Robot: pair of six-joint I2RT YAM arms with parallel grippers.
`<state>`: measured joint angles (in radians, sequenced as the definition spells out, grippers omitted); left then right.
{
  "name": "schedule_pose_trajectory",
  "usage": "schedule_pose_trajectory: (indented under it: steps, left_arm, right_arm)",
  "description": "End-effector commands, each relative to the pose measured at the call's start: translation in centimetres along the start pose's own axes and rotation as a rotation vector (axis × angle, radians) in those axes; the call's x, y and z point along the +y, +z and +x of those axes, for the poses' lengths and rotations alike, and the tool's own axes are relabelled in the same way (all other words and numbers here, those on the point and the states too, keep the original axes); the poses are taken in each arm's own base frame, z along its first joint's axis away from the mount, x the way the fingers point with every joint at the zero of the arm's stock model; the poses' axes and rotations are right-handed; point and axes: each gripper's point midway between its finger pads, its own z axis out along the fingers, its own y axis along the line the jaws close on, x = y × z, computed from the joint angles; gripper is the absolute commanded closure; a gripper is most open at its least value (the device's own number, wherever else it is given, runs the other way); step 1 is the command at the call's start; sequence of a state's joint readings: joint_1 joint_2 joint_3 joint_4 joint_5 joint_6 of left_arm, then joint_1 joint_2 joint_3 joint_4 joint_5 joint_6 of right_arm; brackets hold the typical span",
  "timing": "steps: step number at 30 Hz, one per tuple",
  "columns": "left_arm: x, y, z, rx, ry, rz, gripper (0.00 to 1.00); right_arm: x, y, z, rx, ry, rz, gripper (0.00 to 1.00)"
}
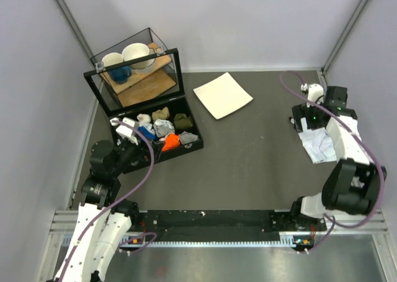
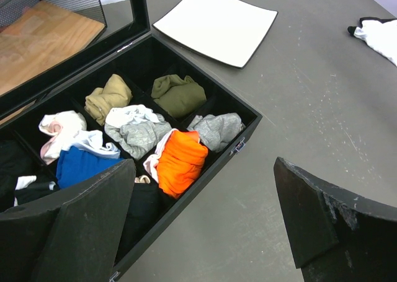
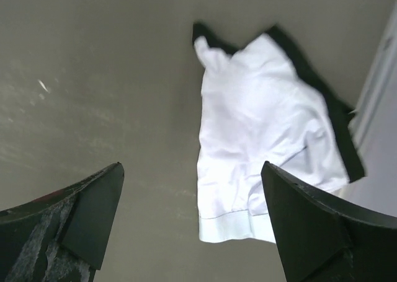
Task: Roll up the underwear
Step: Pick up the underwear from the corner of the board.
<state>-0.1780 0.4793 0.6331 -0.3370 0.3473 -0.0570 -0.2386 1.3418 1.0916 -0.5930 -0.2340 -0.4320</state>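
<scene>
The right claw (image 3: 191, 170) stands wide open and holds nothing. The underwear (image 3: 260, 139) lies spread on the grey surface (image 3: 93, 77) just ahead of this claw, more toward its right finger, and no finger touches it. The left claw (image 2: 205, 164) is wide and empty too. Ahead of it, to the left, stands the black box (image 2: 247, 119) of cloth bundles (image 2: 181, 161), with the white plate (image 2: 217, 22) farther ahead.
</scene>
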Motion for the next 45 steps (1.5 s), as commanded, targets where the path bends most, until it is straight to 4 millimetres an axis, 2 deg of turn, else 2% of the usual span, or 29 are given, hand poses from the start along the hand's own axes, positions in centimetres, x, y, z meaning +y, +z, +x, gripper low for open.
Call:
schedule_pose_trajectory:
  steps: [1, 3, 4, 7, 8, 14, 17, 22, 25, 26, 27, 29, 31, 34, 35, 37, 38, 39, 41, 42, 44, 45]
  left_arm:
    - [-0.4, 0.0, -1.3, -0.053, 0.027, 0.021, 0.01]
    - [-0.4, 0.0, -1.1, -0.050, 0.024, 0.022, 0.01]
    - [-0.4, 0.1, -1.2, -0.050, 0.024, 0.024, 0.01]
    - [-0.4, 0.2, -0.9, -0.040, 0.019, 0.025, 0.01]
    - [-0.4, 0.3, -0.9, -0.039, 0.019, 0.026, 0.01]
    - [-0.1, 0.5, -0.6, -0.026, 0.018, 0.018, 0.01]
    - [0.0, 0.6, -0.6, -0.021, 0.016, 0.016, 0.01]
    - [0.0, 0.6, -0.5, -0.019, 0.017, 0.016, 0.01]
    - [0.0, 0.7, -0.4, -0.014, 0.017, 0.012, 0.01]
    - [0.1, 0.7, -0.3, -0.013, 0.016, 0.009, 0.01]
    - [0.1, 0.7, -0.3, -0.013, 0.016, 0.008, 0.01]
    - [0.1, 0.7, -0.4, -0.013, 0.016, 0.009, 0.01]
    - [0.1, 0.7, -0.4, -0.016, 0.017, 0.009, 0.01]
    - [0.2, 0.7, -0.3, -0.012, 0.017, 0.006, 0.01]
    - [0.2, 0.7, -0.3, -0.011, 0.017, 0.004, 0.01]
    - [0.2, 0.8, -0.2, -0.008, 0.016, 0.004, 0.01]
    - [0.2, 0.7, -0.4, -0.011, 0.017, 0.003, 0.01]
    - [0.3, 0.7, -0.4, -0.009, 0.016, 0.001, 0.01]
    - [0.3, 0.7, -0.2, -0.006, 0.015, 0.000, 0.01]
    - [0.3, 0.8, -0.2, -0.005, 0.016, -0.002, 0.01]
    - [0.4, 0.8, -0.1, -0.001, 0.015, -0.007, 0.01]
    - [0.5, 0.8, -0.2, -0.002, 0.015, -0.008, 0.01]
  right_arm:
    - [-2.1, 1.8, 1.3, 0.140, -0.066, 0.023, 0.08]
    - [-2.9, 2.5, 1.2, 0.176, -0.075, 0.033, 0.13]
    - [-3.1, 3.5, 1.9, 0.217, -0.069, 0.028, 0.14]
    - [-3.8, 4.7, 1.7, 0.252, -0.055, 0.025, 0.22]
    - [-4.1, 5.7, 1.9, 0.274, -0.051, 0.022, 0.24]
    - [-5.1, 8.7, 2.7, 0.339, -0.043, 0.019, 0.29]
    - [-6.0, 9.3, 3.0, 0.364, -0.060, 0.054, 0.31]
    - [-6.8, 11.2, 4.9, 0.435, -0.087, 0.067, 0.34]
    - [-6.4, 11.2, 4.8, 0.427, -0.091, 0.048, 0.60]
    - [-6.2, 10.9, 5.0, 0.424, -0.093, 0.040, 0.78]
    - [-6.2, 10.6, 4.8, 0.417, -0.101, 0.041, 0.89]
    - [-5.8, 9.5, 3.8, 0.376, -0.110, 0.031, 1.00]
    - [-5.5, 8.4, 2.8, 0.334, -0.122, 0.024, 1.00]
    - [-4.0, 5.1, -0.2, 0.209, -0.130, -0.017, 1.00]
    - [-3.3, 2.7, -2.2, 0.136, -0.145, -0.023, 1.00]
    - [-0.8, 0.3, -3.9, 0.056, -0.165, -0.107, 1.00]
    - [0.0, -2.1, -5.6, -0.018, -0.192, -0.099, 1.00]
    - [1.7, -3.2, -6.5, -0.054, -0.219, -0.143, 1.00]
    - [3.4, -5.1, -7.7, -0.115, -0.256, -0.170, 1.00]
    - [5.3, -7.0, -8.8, -0.181, -0.272, -0.222, 1.00]
    - [7.7, -9.5, -9.7, -0.249, -0.281, -0.321, 1.00]
    - [9.8, -11.8, -10.8, -0.334, -0.282, -0.406, 1.00]
